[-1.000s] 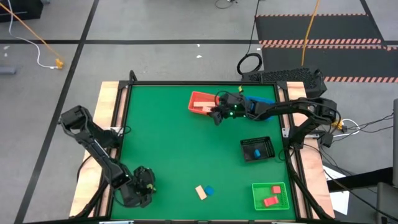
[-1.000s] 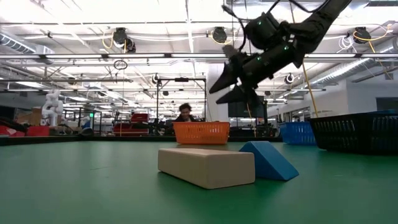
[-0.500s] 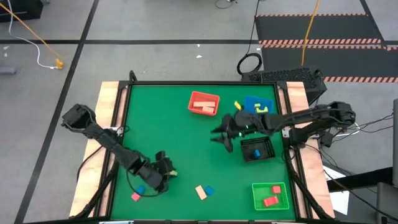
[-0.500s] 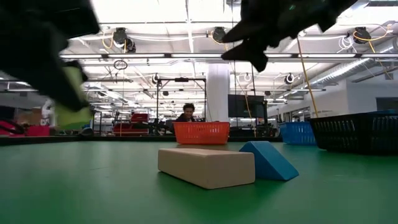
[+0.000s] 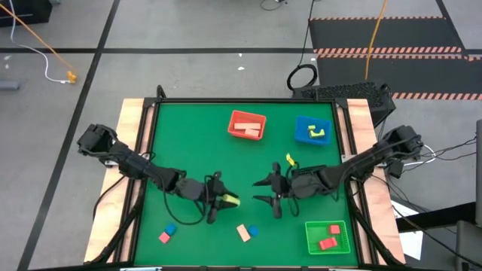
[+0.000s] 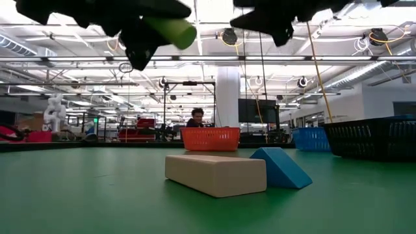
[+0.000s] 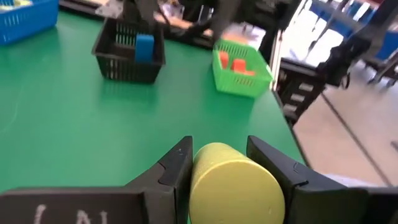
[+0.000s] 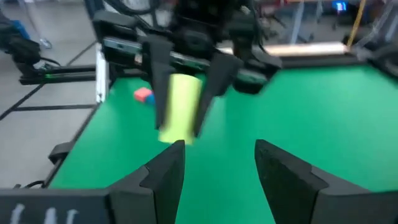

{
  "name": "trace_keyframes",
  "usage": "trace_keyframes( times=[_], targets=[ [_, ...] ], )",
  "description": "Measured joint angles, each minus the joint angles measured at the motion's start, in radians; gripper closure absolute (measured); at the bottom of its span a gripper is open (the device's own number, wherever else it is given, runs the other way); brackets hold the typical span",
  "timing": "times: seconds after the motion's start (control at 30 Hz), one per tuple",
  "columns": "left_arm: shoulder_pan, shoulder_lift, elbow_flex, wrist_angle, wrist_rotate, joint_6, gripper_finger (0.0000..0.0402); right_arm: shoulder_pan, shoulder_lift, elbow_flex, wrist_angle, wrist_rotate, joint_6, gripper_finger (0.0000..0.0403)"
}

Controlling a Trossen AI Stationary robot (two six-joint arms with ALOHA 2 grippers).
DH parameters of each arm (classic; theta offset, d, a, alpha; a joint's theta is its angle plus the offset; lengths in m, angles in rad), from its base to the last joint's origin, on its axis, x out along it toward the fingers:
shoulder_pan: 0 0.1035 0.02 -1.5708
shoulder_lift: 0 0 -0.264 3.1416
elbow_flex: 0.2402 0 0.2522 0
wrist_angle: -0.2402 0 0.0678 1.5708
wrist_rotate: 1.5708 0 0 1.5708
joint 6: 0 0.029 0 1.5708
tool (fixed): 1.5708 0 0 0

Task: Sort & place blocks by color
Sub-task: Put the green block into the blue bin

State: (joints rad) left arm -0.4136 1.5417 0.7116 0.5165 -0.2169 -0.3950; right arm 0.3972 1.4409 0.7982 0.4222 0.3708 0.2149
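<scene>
My left gripper (image 5: 220,203) hangs over the table's near middle, shut on a yellow-green cylinder block (image 5: 230,200), which the left wrist view shows between the fingers (image 7: 233,183). My right gripper (image 5: 260,191) faces it from the right, open and with nothing between its fingers (image 8: 217,165). A pale wood bar (image 5: 242,232) and a blue wedge (image 5: 254,230) lie flat near the front edge. A blue block (image 5: 170,228) and a pink block (image 5: 164,238) lie at the near left. A small yellow thing on my right wrist shows right of centre. My left gripper pinches the cylinder's round side (image 7: 205,180) between its two fingers. The fingers come nearly level from the table's left and lie along the cylinder. Its free end (image 8: 175,134) sticks out past the fingertips. The cylinder is lifted clear of the table.
A red tray (image 5: 247,114) holding wood blocks and a blue tray (image 5: 301,129) stand at the far side. A black tray (image 7: 124,62) with a blue block sits under my right arm. A green tray (image 5: 310,239) with red blocks is at the near right.
My left gripper has swung from the near left corner toward the table's middle, rising and rolling, with the yellow-green cylinder in it. My right gripper has swung from the red tray at the far side toward the near middle. The two now face each other.
</scene>
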Motion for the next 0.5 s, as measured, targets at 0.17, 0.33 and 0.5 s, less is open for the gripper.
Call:
trace_keyframes(
  times=[0.17,0.33,0.5],
  targets=[
    [0.022,0.000,0.000,0.062,-0.003,-0.022,0.0275,-0.004,0.018,0.000,0.106,-0.006,-0.069,0.0218],
    [0.065,0.000,0.000,0.124,-0.016,-0.052,0.0275,-0.014,0.019,0.000,0.114,-0.006,-0.141,0.0218],
    [0.108,0.000,0.000,0.141,-0.017,-0.061,0.0275,-0.023,0.019,0.000,0.128,-0.006,-0.250,0.0218]
  ],
)
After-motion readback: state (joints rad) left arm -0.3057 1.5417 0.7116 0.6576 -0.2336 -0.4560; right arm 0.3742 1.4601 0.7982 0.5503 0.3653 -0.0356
